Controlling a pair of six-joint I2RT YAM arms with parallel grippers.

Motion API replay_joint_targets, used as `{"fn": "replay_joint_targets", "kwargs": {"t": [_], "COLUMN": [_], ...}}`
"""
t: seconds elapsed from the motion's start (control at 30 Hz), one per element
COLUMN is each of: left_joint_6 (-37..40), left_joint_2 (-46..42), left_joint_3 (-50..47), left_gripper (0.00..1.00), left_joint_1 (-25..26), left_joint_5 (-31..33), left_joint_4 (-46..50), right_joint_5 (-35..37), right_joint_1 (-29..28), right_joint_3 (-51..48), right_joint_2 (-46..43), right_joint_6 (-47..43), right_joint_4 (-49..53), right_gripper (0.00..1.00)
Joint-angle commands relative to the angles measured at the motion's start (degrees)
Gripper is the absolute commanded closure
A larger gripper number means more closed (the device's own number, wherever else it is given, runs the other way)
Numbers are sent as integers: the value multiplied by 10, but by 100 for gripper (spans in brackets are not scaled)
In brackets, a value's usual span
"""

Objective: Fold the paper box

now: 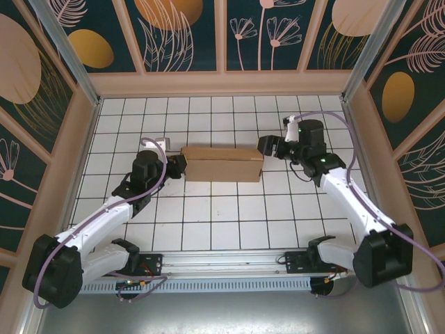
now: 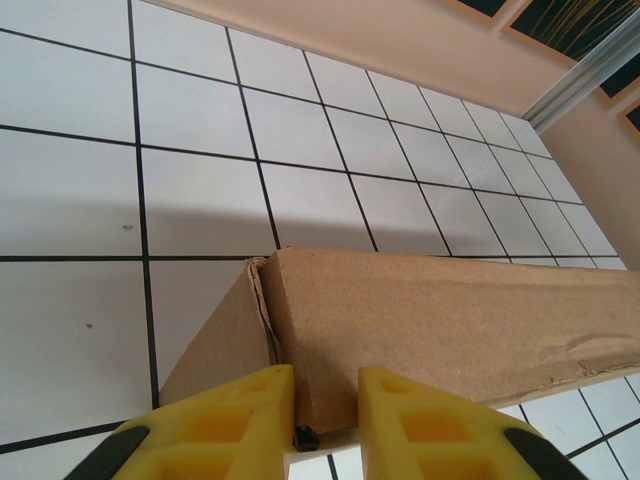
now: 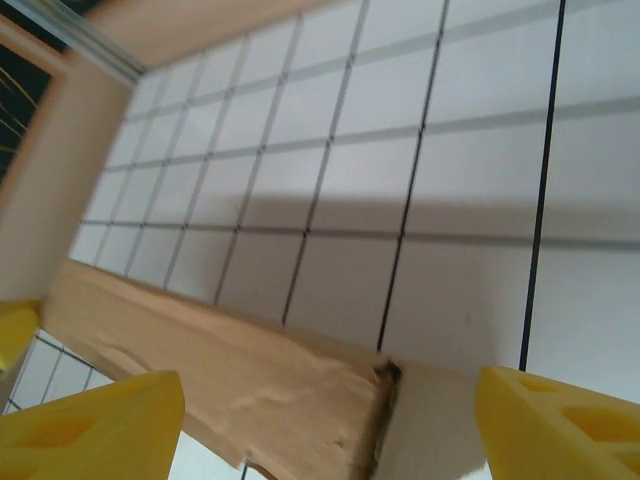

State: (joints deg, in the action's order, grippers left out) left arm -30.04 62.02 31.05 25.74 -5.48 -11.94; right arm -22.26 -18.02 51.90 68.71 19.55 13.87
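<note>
While I am looking down from the top camera, I am bracketing the paper box point(image 1: 222, 163) at mid-counter point(image 1: 208, 216), left jaws at its left end and right jaws at its right end, probably so that it is not sliding while the ends get finished. Through the left wrist I am seeing what that height is hiding: my yellow fingers point(image 2: 240, 425) are pinching the box's end wall at a corner. Through the blurred right wrist, my right jaws are standing spread wide, straddling the box's other end.
</note>
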Motion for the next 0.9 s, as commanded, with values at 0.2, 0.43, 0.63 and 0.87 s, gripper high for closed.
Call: {"fn": "replay_joint_targets", "kwargs": {"t": [0.2,0.43,0.63,0.87], "left_joint_6": [-9,-26,-38,-45], "left_joint_2": [28,26,54,120], "left_joint_3": [-26,-31,-1,46], "left_gripper": [76,78,77,80], "left_joint_1": [1,1,1,1], "left_joint_5": [-5,-35,-67,-102], "left_joint_4": [41,7,-49,-171], "right_joint_5": [31,-11,-41,-53], "right_joint_1": [-20,-23,-22,-22], "right_joint_3": [-74,-101,-57,-22], "right_joint_2": [41,48,68,95], "right_joint_6": [27,42,33,37], "right_joint_4": [-7,-67,-85,-156], "right_gripper": [51,70,82,82]}}
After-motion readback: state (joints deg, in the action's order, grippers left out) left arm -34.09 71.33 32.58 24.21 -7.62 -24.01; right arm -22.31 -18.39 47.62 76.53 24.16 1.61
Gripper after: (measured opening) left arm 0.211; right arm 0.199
